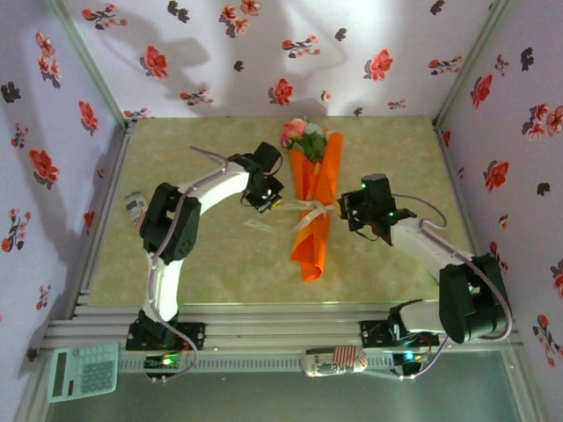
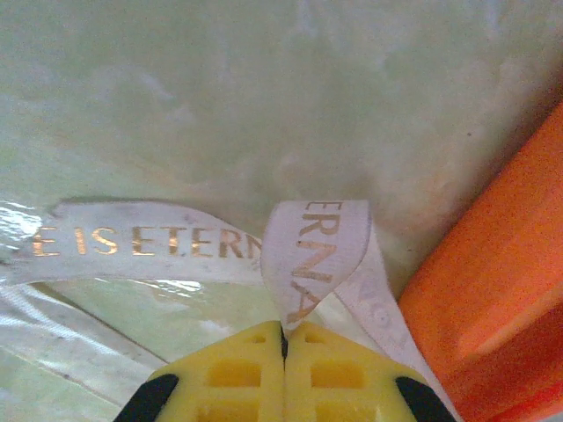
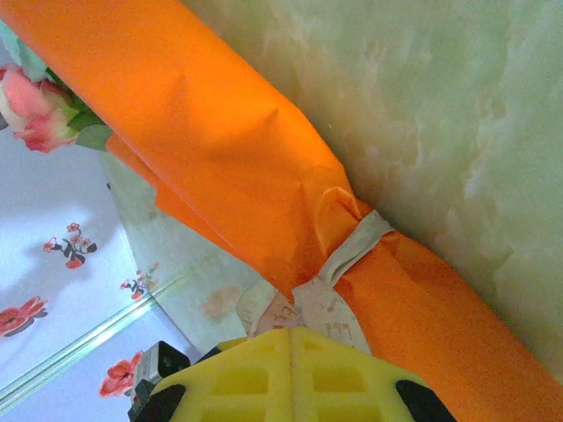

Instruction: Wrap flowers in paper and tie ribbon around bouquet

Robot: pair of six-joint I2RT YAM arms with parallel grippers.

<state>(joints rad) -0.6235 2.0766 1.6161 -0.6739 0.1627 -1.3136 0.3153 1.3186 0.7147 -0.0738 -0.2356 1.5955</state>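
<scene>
Left gripper (image 1: 264,197) is closed tight, pinching a loop of ribbon (image 2: 308,251) just beside the bouquet (image 1: 321,176). The bouquet lies mid-table (image 1: 176,255), flowers (image 1: 299,132) toward the far wall and ribbon tied round its waist. Right gripper (image 1: 354,211), jaws together, nips the ribbon's other end close by the paper (image 3: 220,149). Both arms bend inward, flanking the bouquet. A calculator (image 1: 84,371) sits at the near edge.

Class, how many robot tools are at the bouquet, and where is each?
2. The left tool, left of the bouquet, is shut on the ribbon; the right tool, right of it, is shut at the ribbon's tie.
</scene>
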